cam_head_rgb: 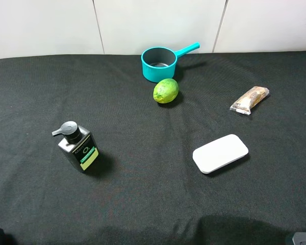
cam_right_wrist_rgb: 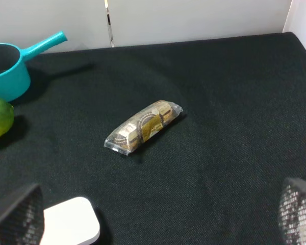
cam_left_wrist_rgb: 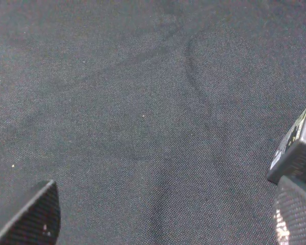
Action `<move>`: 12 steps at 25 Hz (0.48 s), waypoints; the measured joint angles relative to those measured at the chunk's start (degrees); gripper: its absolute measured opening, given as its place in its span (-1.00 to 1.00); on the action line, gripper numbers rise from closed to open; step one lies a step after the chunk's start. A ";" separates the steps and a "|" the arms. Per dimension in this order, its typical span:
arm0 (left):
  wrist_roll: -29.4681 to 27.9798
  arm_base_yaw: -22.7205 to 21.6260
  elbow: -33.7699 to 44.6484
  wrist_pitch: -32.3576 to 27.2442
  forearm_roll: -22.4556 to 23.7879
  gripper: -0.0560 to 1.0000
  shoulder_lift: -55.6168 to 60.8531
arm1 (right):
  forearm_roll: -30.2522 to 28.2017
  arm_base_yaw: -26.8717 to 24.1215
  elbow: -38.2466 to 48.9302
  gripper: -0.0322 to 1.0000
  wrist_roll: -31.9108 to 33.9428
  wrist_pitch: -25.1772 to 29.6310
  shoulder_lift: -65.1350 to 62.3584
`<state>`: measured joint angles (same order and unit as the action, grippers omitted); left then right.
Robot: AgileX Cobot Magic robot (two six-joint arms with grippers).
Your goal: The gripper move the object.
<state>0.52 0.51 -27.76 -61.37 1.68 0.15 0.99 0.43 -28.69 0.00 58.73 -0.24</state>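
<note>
The lime (cam_head_rgb: pixel 166 91) sits on the black cloth of the bench (cam_head_rgb: pixel 143 204), just in front of the teal pot (cam_head_rgb: pixel 159 64). It almost touches the pot, and I cannot tell if there is a gap. Nothing is holding it. It lies on its side, so it could roll if it gets a bump.

The left gripper (cam_left_wrist_rgb: pixel 158 217) hangs over bare cloth with its two fingers far apart and nothing between them. Just beside one finger is the corner of the black pump bottle (cam_left_wrist_rgb: pixel 296 153). The lime is well away from this gripper, on the far side of the bottle.

The right gripper (cam_right_wrist_rgb: pixel 158 217) is also wide apart and empty. Ahead of it lies a snack bar in a clear wrapper (cam_right_wrist_rgb: pixel 144 126). A flat white box (cam_right_wrist_rgb: pixel 71 222) lies close by one finger. The lime shows off to one side, past the box, next to the pot.

I think the job has not started, since both grippers are far from the lime. The open fingers look ready to go around it. The pot is so close that the fingers may bump it.
</note>
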 joint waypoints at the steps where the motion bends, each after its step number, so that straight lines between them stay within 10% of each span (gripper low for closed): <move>1: 0.00 0.00 0.00 0.00 0.00 0.66 0.00 | 0.00 0.00 0.00 0.41 0.00 0.00 0.00; 12: 0.00 0.00 0.00 0.00 0.00 0.66 0.00 | 0.00 0.00 0.00 0.41 0.00 0.00 0.00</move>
<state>0.52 0.51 -27.76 -61.37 1.68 0.15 0.99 0.43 -28.69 0.00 58.73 -0.24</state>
